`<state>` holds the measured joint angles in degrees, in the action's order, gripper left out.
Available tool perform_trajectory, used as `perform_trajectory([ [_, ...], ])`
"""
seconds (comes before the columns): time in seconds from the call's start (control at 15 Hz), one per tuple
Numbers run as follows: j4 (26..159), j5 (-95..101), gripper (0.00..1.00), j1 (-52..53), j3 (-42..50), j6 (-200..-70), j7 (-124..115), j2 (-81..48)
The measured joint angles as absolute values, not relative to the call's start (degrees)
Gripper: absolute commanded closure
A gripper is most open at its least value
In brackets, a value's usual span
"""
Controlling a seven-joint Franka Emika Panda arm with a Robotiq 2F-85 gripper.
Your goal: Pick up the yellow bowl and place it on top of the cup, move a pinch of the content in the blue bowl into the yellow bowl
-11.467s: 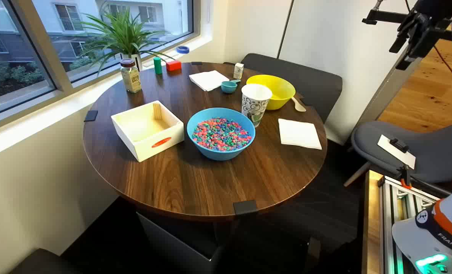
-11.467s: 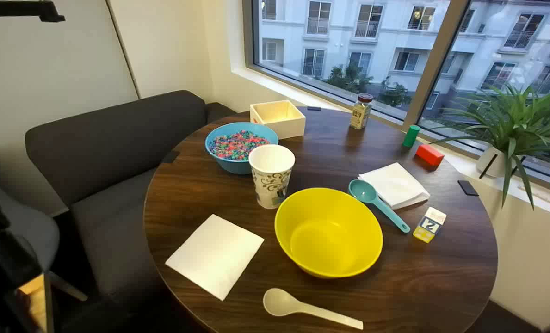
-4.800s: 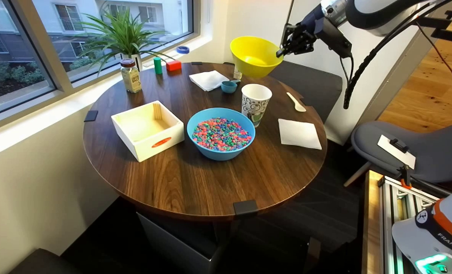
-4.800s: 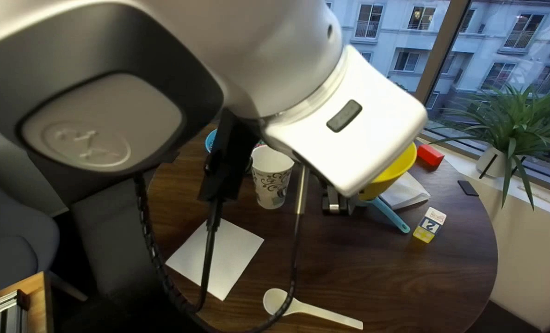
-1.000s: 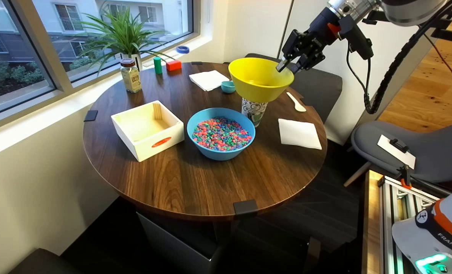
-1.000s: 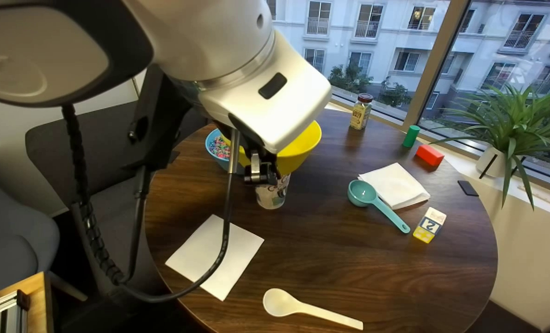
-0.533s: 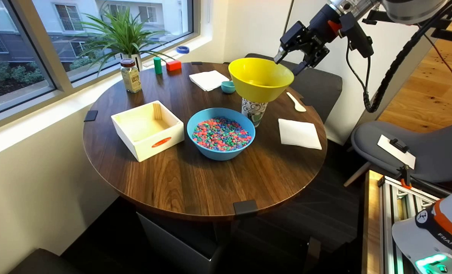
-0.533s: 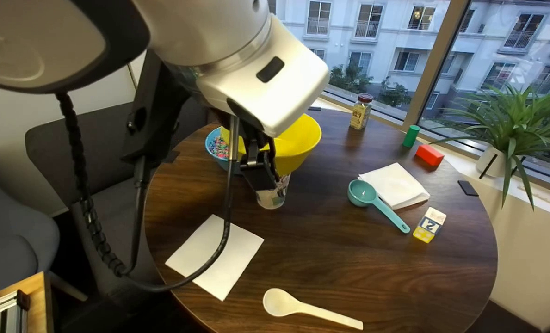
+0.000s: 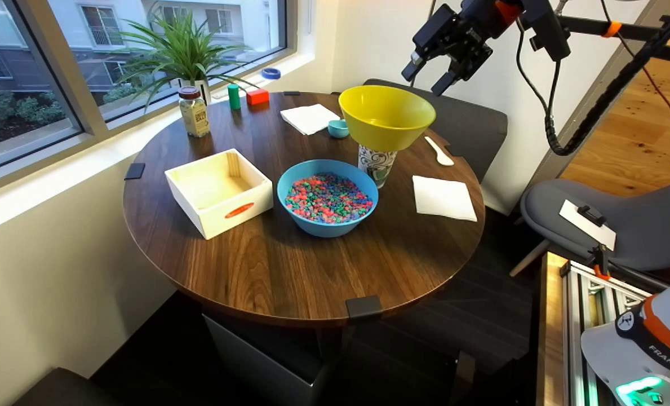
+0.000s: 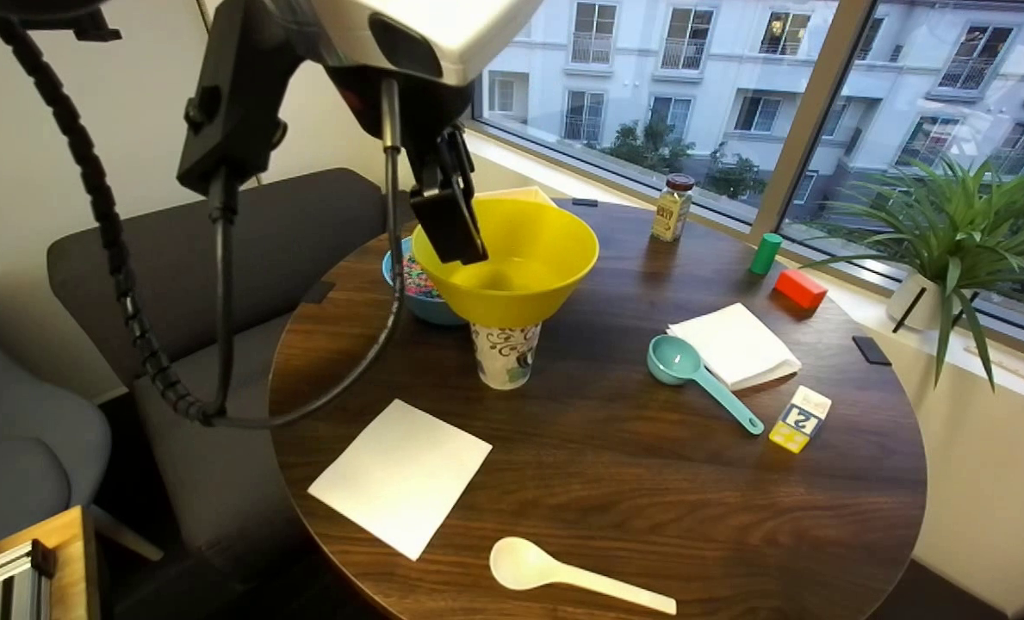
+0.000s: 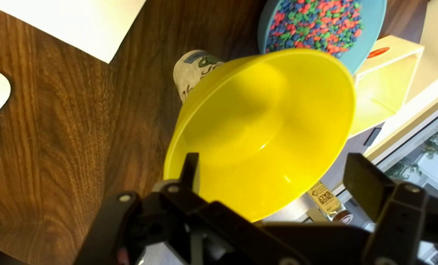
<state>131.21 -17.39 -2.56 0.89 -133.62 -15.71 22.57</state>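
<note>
The yellow bowl (image 9: pixel 388 121) sits on top of the patterned cup (image 9: pixel 375 166), nearly level, in both exterior views; the cup's upper part is hidden by it. In the wrist view the yellow bowl (image 11: pixel 263 129) is empty. My gripper (image 9: pixel 425 80) is open, above and behind the bowl's rim, apart from it and holding nothing. In the wrist view the gripper's (image 11: pixel 272 162) jaws stand wide apart. The blue bowl (image 9: pixel 326 228) stands on the table beside the cup. It holds the content (image 9: pixel 329 198), many small pink, green and blue bits.
A teal scoop (image 10: pixel 675 360), a pale spoon (image 10: pixel 546 568), toy blocks (image 10: pixel 800 419) and white napkins (image 10: pixel 404 478) lie on the round table. A wooden box (image 9: pixel 216 192) stands beside the blue bowl. A seasoning jar (image 9: pixel 195 113), green cylinder (image 9: pixel 234 97) and red block (image 9: pixel 257 97) stand near the window.
The yellow bowl was lifted off the table, carried over and set on the cup. My gripper then opened, let go of its rim and moved up, away from it.
</note>
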Motion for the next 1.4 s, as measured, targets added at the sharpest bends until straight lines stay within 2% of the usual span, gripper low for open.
perform_trajectory([
  [0.67, 129.87, -17.29, 0.00, -2.09, 0.57, -133.10, -15.39, 22.37],
  [1.4, 113.59, -17.34, 0.00, 2.55, -4.86, -122.26, -18.85, 15.11],
])
